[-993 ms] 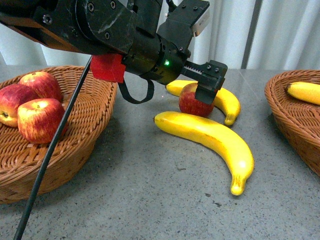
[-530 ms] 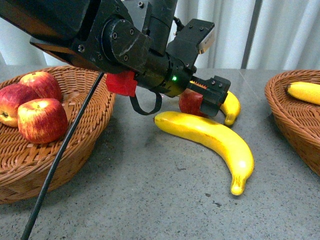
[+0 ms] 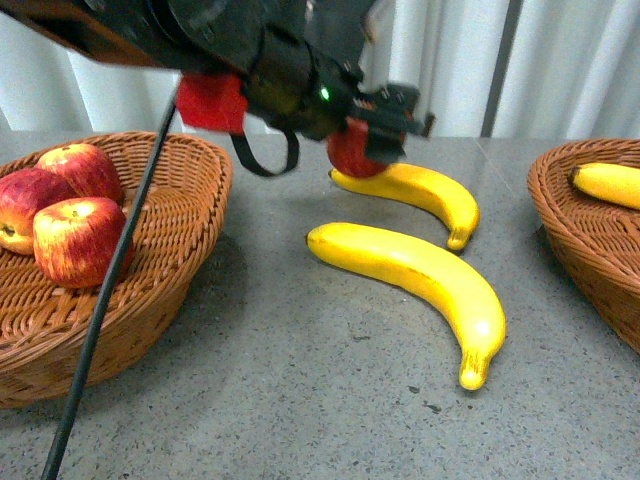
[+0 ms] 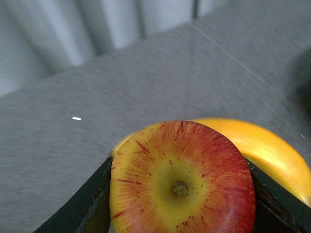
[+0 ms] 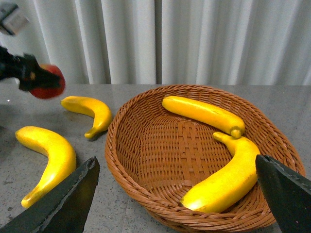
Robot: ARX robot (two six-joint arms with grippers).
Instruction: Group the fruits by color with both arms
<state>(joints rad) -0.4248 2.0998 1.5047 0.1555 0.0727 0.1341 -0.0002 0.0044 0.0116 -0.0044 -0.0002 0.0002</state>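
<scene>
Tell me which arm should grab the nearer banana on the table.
Right: its jaws stand open, empty, facing the brown wicker banana basket. The left arm has its jaws shut on a red apple.

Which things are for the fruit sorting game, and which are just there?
For the job: left hand, held apple, basket apples, apple basket, near banana, far banana, banana basket, right hand.
Just there: curtain, black cable, table.

Red-yellow apple (image 3: 346, 158) held in the left pincer (image 3: 368, 143), just above the far banana (image 3: 420, 190)

no readable text, labels, brands, numbers or signs anywhere
</scene>
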